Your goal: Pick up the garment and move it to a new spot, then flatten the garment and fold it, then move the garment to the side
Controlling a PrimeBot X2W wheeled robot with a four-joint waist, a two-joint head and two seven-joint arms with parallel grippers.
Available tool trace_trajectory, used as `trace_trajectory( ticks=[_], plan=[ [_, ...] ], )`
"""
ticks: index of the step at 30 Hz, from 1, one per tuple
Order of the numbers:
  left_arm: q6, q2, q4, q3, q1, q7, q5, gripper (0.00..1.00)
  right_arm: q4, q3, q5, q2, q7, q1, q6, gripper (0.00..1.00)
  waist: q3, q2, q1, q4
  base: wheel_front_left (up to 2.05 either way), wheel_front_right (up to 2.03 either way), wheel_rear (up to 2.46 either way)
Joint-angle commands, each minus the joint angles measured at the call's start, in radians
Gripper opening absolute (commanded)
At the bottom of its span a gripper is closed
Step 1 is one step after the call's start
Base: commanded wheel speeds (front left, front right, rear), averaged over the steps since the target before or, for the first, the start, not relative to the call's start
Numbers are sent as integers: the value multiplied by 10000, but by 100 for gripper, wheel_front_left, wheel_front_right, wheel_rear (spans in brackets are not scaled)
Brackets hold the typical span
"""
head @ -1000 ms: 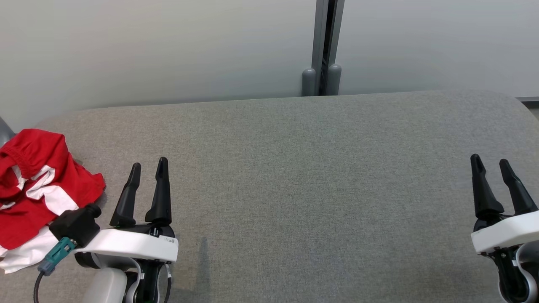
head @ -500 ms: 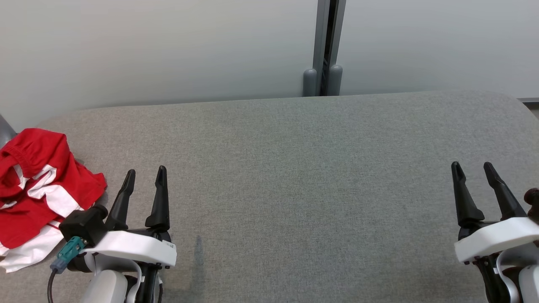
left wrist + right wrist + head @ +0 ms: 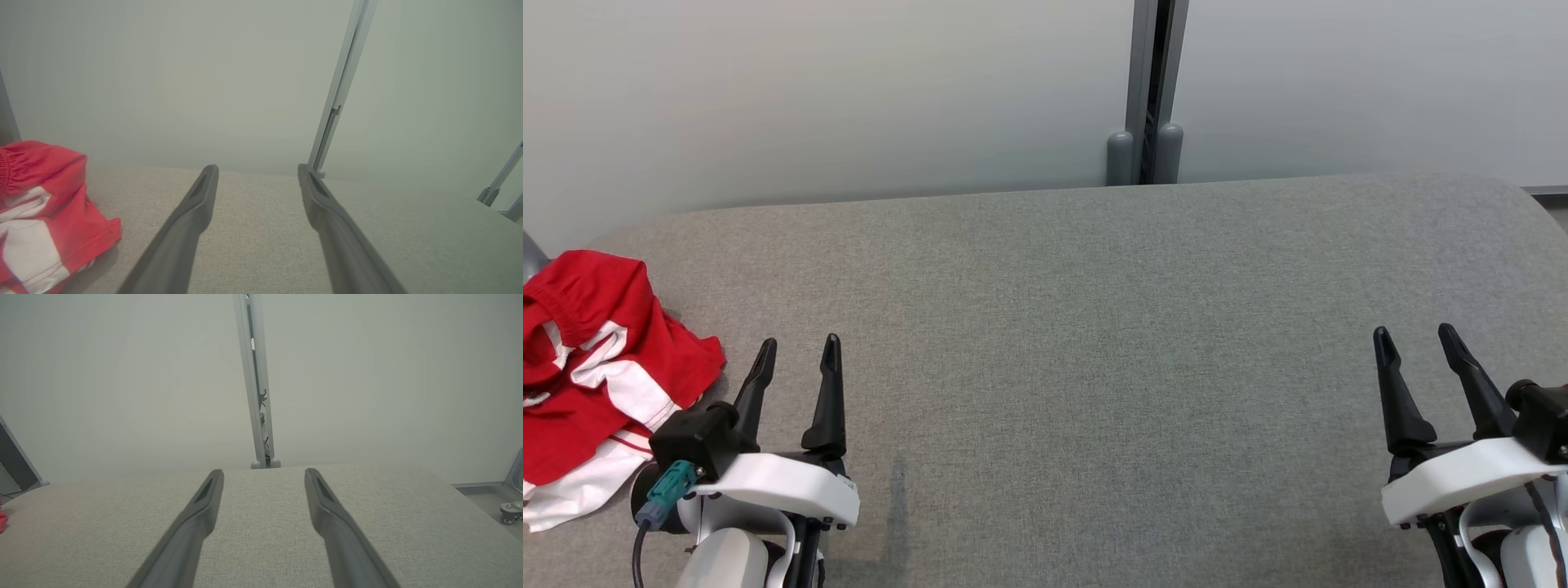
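The left pincer (image 3: 799, 340) and right pincer (image 3: 1412, 329) are hanging wide and empty, so the left should be reaching toward nine o'clock, pinching a thick bunch of the red-and-white garment (image 3: 588, 351).

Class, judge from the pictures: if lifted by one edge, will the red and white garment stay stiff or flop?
Probably flop: the garment lies crumpled in soft folds on the grey fabric surface. Likely light, since its hem looks thin. Pushed, it would probably bunch rather than slide whole.
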Motion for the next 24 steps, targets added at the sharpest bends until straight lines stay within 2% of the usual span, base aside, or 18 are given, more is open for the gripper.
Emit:
trace_trajectory(
  ticks=[1, 24],
  plan=[
    [61, 46, 21, 56, -146, -63, 221, 100, -86, 24, -160, -22, -119, 38, 19, 100, 4, 0, 0, -3, 0, 0, 0],
    [168, -55, 477, 291, -169, 253, 1002, 100, -67, 40, -953, 284, -300, 257, 19, 100, 93, 0, 0, 78, 0, 0, 0]
  ],
)
